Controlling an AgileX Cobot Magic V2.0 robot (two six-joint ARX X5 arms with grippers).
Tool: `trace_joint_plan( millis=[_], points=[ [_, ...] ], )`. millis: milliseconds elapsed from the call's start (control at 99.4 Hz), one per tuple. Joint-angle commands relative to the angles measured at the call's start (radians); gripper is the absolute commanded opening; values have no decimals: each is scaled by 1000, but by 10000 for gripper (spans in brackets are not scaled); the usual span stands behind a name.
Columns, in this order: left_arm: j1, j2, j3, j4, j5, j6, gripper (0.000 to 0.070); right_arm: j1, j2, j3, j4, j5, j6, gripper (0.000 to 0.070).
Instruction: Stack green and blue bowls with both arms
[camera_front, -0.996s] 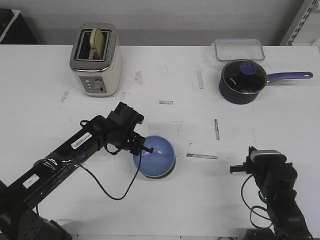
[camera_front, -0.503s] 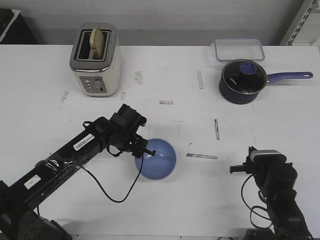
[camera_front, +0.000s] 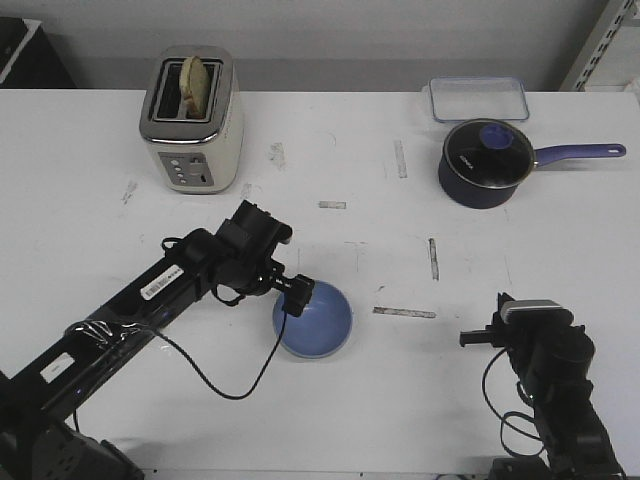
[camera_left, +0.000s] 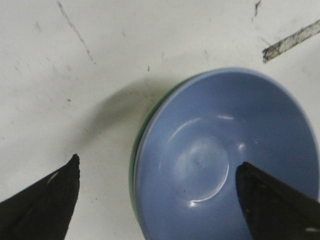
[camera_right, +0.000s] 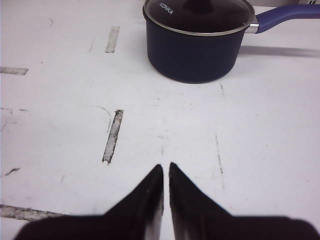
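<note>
The light blue bowl (camera_front: 315, 320) sits upright inside the mint green bowl, near the middle of the table. Only a thin green rim (camera_left: 133, 170) shows along the blue bowl's edge in the left wrist view. My left gripper (camera_front: 296, 294) hangs just over the stack's left rim. It is open and empty (camera_left: 157, 166): one finger is outside the rim and the other is over the blue bowl (camera_left: 220, 160). My right gripper (camera_right: 166, 165) is shut and empty, low over bare table at the front right (camera_front: 505, 305), far from the bowls.
A dark blue lidded saucepan (camera_front: 485, 162) with a long handle stands at the back right, straight ahead of my right gripper (camera_right: 197, 40). A clear plastic container (camera_front: 478, 98) lies behind it. A toaster (camera_front: 192, 120) holding bread stands at the back left. Tape marks dot the table.
The blue bowl was tilted at my left gripper's fingers. It now rests level in the green bowl, and my left gripper has opened off its rim. The right arm has not moved.
</note>
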Motion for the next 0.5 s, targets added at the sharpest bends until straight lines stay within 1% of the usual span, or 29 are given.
trace_joint_plan(
  millis=[0,111,191,241,272,302,372,412,453,493],
  points=[
    [14,-28,42,0,-23,-3,582,1,6,3,6,-1,-7,9],
    [56,-74,65,2,-71,6,547,1,6,3,6,-1,-8,9],
    [96,-116,69,-3,-111,37,441,1,6,3,7,-1,-8,9],
    [124,-138,69,-13,-132,61,410,1,6,3,7,-1,-7,9],
    [142,-151,69,-24,-147,84,376,1,6,3,7,-1,-8,9],
    [161,-162,69,-39,-166,106,318,1,6,3,7,-1,-8,9],
    [210,-184,68,-87,-215,128,118,1,6,3,7,0,-8,9],
    [240,-192,66,-109,-229,140,30,1,6,3,7,-1,-8,9],
    [273,-204,58,-124,-239,142,0,1,6,3,7,-1,-8,9],
    [309,-217,43,-127,-242,138,1,1,6,3,7,-1,-7,9]
  ],
)
